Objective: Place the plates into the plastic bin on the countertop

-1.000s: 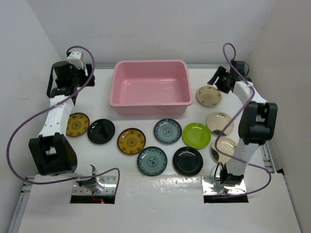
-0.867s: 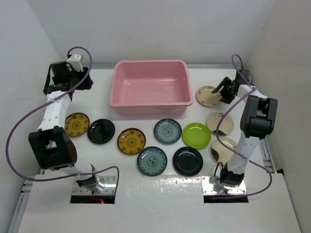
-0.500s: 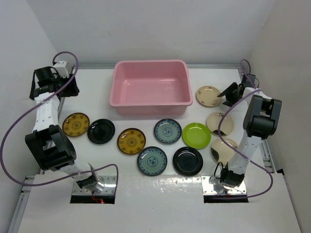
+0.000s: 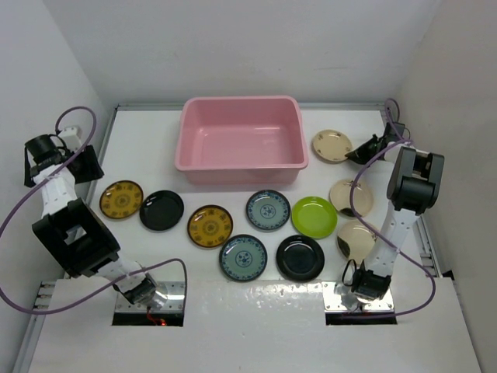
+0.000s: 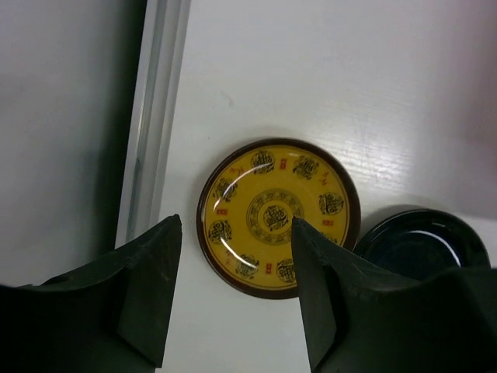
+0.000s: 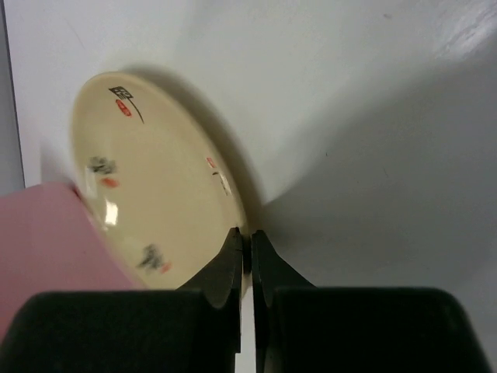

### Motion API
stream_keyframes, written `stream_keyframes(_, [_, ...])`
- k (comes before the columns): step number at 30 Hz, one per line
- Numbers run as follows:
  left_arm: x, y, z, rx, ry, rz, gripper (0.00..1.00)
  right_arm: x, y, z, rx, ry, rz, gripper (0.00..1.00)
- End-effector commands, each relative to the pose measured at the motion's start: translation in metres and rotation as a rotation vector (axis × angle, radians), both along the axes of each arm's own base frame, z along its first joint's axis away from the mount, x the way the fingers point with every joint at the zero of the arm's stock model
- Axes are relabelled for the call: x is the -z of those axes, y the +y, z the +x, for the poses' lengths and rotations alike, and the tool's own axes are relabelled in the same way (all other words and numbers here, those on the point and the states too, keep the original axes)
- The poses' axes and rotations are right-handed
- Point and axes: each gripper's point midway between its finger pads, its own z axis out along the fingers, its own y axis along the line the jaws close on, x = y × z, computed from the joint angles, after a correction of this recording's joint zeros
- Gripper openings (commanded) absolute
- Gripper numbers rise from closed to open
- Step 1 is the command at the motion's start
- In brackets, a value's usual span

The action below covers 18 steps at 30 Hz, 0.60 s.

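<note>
ten plates [image 4: 314, 217], one bin [image 4: 238, 166]; right hand [image 6: 247, 250] clenched on cream plate [image 6: 147, 186], left hand [image 5: 233, 241] released

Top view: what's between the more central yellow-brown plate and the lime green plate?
A blue-grey patterned plate lies between the yellow-brown plate and the lime green plate. Only the top external view shows this stretch.

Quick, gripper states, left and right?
Left gripper: open, above the yellow plate, holding nothing.
Right gripper: shut on the cream plate's rim.

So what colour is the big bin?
The plastic bin is pink, clearest in the top view.
</note>
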Motion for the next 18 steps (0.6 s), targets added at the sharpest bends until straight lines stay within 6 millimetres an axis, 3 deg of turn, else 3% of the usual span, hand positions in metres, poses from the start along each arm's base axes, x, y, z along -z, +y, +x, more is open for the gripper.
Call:
stream_keyframes(1, [0.009,0.004,-0.016,0.0,0.014,-0.02,0.61,-0.01,-0.007,0.004,0.085,0.021,-0.034,0.0])
stream_keyframes(3, [0.018,0.007,-0.02,-0.003,0.011,-0.024,0.61,-0.041,0.002,0.014,0.115,-0.052,-0.078,0.0])
stream_keyframes(4, [0.025,0.008,-0.023,-0.007,0.021,-0.045,0.61,-0.047,-0.001,0.016,0.181,-0.049,-0.105,0.0])
stream_keyframes(5, [0.028,0.009,-0.019,-0.001,0.017,-0.05,0.61,-0.054,0.011,0.017,0.184,-0.056,-0.129,0.0])
stream_keyframes(6, [0.032,0.009,-0.019,-0.001,0.024,-0.057,0.61,-0.077,0.007,0.02,0.253,-0.088,-0.235,0.0])
stream_keyframes(7, [0.035,0.011,-0.018,-0.001,0.024,-0.057,0.61,-0.087,0.01,0.023,0.297,-0.101,-0.243,0.0])
stream_keyframes(8, [0.039,0.014,-0.02,-0.012,0.033,-0.066,0.61,-0.098,0.021,0.028,0.3,-0.135,-0.266,0.0])
stream_keyframes(10, [0.043,0.022,-0.02,-0.03,0.039,-0.061,0.61,-0.131,0.032,0.03,0.363,-0.192,-0.349,0.0])
stream_keyframes(11, [0.048,0.022,-0.02,-0.03,0.05,-0.071,0.61,-0.158,0.022,0.032,0.436,-0.243,-0.408,0.0])
stream_keyframes(12, [0.047,0.024,-0.018,-0.03,0.043,-0.064,0.61,-0.169,0.029,0.035,0.443,-0.266,-0.425,0.0])
stream_keyframes(13, [0.051,0.025,-0.017,-0.037,0.043,-0.073,0.61,-0.184,0.054,0.041,0.418,-0.311,-0.43,0.0])
stream_keyframes(14, [0.058,0.031,-0.021,-0.06,0.065,-0.071,0.61,-0.198,0.05,0.04,0.448,-0.331,-0.476,0.0])
stream_keyframes(16, [0.063,0.037,-0.019,-0.081,0.076,-0.069,0.61,-0.245,0.064,0.044,0.469,-0.443,-0.501,0.0])
stream_keyframes(18, [0.071,0.041,-0.023,-0.097,0.095,-0.078,0.61,-0.273,0.068,0.046,0.47,-0.523,-0.574,0.0])
